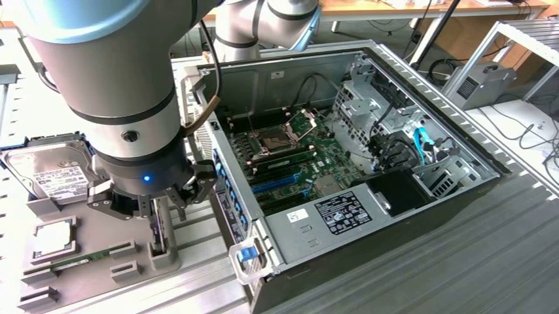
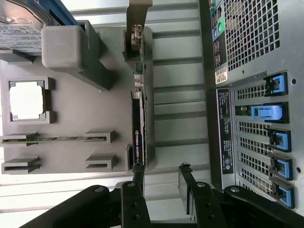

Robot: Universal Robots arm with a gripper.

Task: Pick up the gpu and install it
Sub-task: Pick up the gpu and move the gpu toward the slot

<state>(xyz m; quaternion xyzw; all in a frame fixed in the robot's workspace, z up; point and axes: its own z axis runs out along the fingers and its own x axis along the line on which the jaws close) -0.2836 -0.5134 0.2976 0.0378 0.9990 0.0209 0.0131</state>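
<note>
Hanging low over the grey tray [image 1: 105, 229] on the arm [image 1: 114, 98], with jaws released and partly open, gripping nothing. Right beneath them, upright on its long edge in a slotted block of that tray, not yet lifted: the gpu [image 1: 158, 230] [image 2: 140, 128], dark face beside green board. Cannot tell whether the fingertips [image 2: 138, 178] touch its near end. Further along the tray, well apart from the card: a narrow memory stick [image 2: 52, 139] in its holder, a square processor [image 2: 27, 99], then a hard drive [image 1: 48, 173] with a white label. Beside the tray, on the ribbed tabletop [image 1: 489, 261], an open computer case [image 1: 367, 258] baring its motherboard [image 1: 306, 163], blue latches [image 2: 268, 111] down its rear.
</note>
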